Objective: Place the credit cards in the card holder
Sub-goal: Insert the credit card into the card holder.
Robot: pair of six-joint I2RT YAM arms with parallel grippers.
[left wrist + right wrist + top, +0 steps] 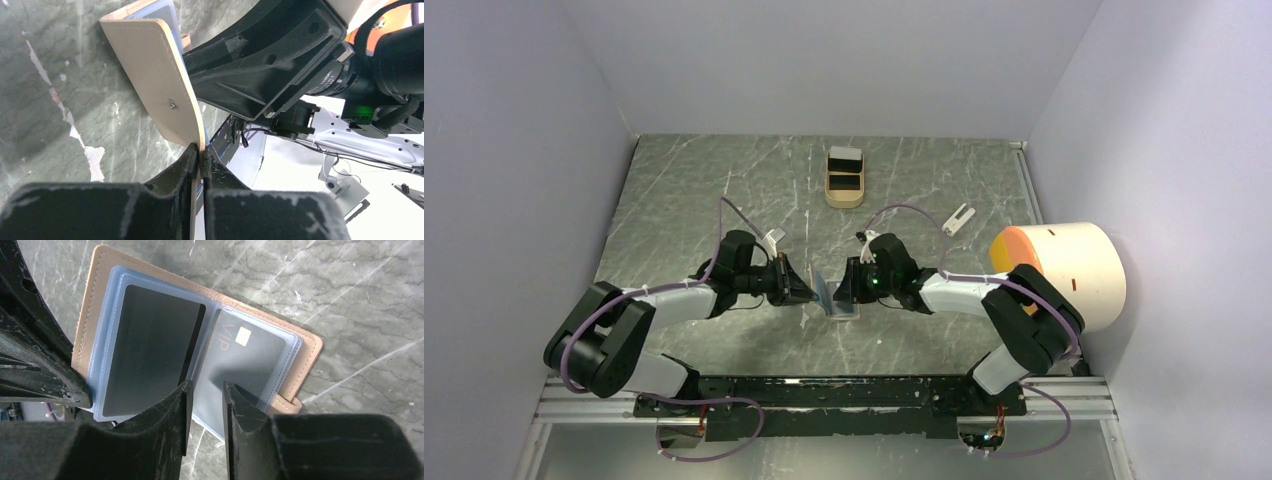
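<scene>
One card holder (309, 346), open; two black cards (150, 340) sleeved inside. Left pincer (201, 150) clamped on card holder; right pincer (206, 390) slightly apart.

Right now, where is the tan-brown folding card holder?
Top view: the card holder stands open mid-table, one cover pinched raised by the left gripper, the right gripper over its sleeves.

The left arm (674, 300) and right arm (969, 290) are bent inward and held low, wrists turned toward each other, tools nearly meeting. The left tool (201, 151) is pinched tight on the holder (160, 85); the right tool (205, 390) is held with jaws slightly apart.
</scene>
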